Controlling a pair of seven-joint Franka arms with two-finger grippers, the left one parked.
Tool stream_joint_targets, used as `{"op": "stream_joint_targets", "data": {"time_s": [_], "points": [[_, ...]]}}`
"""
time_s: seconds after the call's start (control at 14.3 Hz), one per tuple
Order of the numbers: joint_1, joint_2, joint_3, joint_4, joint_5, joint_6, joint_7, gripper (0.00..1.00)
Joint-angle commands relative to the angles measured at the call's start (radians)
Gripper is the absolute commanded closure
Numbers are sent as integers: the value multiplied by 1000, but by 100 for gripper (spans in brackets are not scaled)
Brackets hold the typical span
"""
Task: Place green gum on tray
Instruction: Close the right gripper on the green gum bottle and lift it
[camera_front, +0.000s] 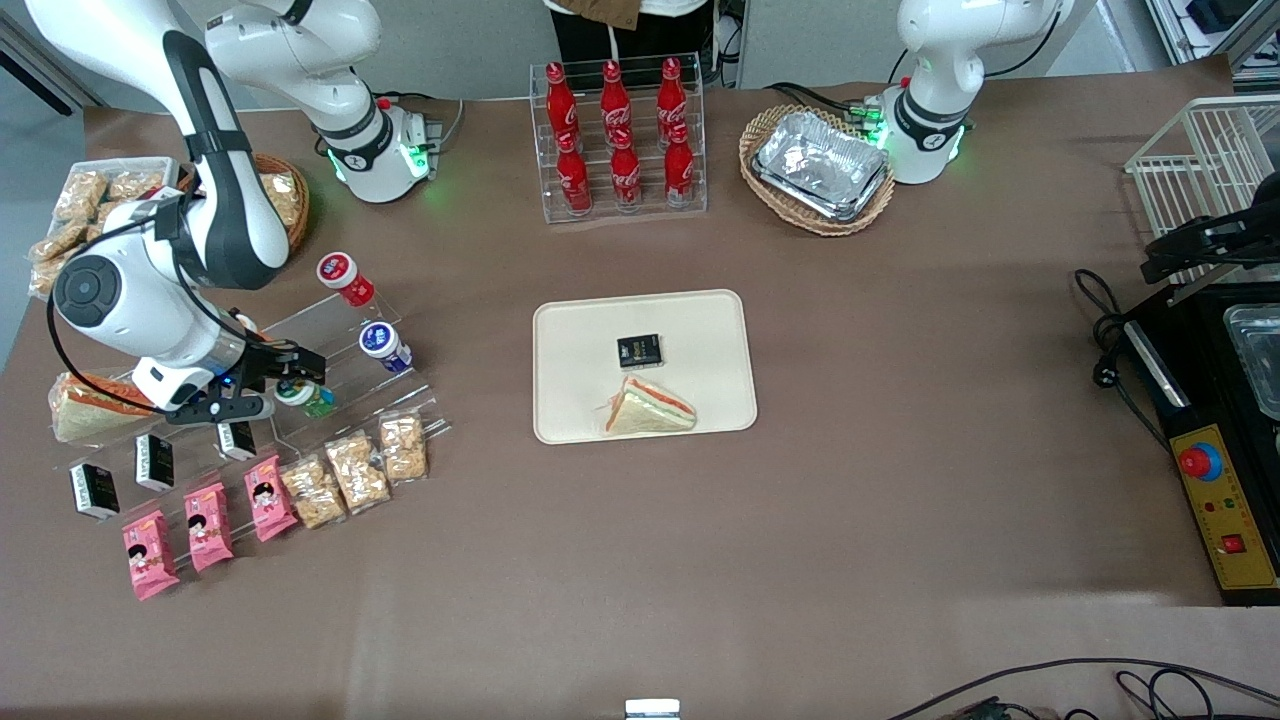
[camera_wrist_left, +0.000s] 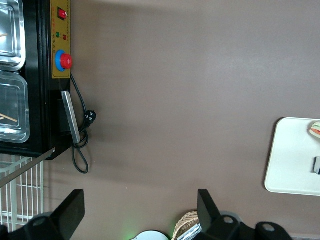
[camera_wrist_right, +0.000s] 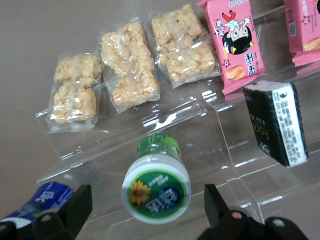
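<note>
The green gum (camera_front: 309, 396) is a small green bottle with a white lid printed green. It stands tilted on a clear acrylic step stand (camera_front: 340, 345) toward the working arm's end of the table. My right gripper (camera_front: 290, 385) is open just above it, one finger on each side of the lid and clear of it. In the right wrist view the gum (camera_wrist_right: 156, 182) sits midway between the black fingers (camera_wrist_right: 80, 207), with the gripper (camera_wrist_right: 147, 212) wide open. The cream tray (camera_front: 700, 330) lies mid-table with a black packet (camera_front: 638, 350) and a sandwich (camera_front: 648, 408) on it.
A blue-bodied bottle (camera_front: 385, 346) and a red-bodied bottle (camera_front: 345, 279) stand higher on the stand. Rice-cracker bags (camera_front: 355, 468), pink snack packs (camera_front: 205, 525) and black packets (camera_front: 155, 462) lie nearer the front camera. A cola rack (camera_front: 620, 135) and a wicker basket of foil trays (camera_front: 820, 165) stand farther back.
</note>
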Motion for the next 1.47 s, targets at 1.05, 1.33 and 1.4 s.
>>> {"op": "stream_joint_targets", "data": {"time_s": [1.05, 1.33, 1.4], "points": [[2, 1, 0, 308, -5, -393, -49, 61], [10, 4, 7, 577, 1, -688, -12, 61], [10, 4, 10, 621, 1, -734, 14, 60]]}}
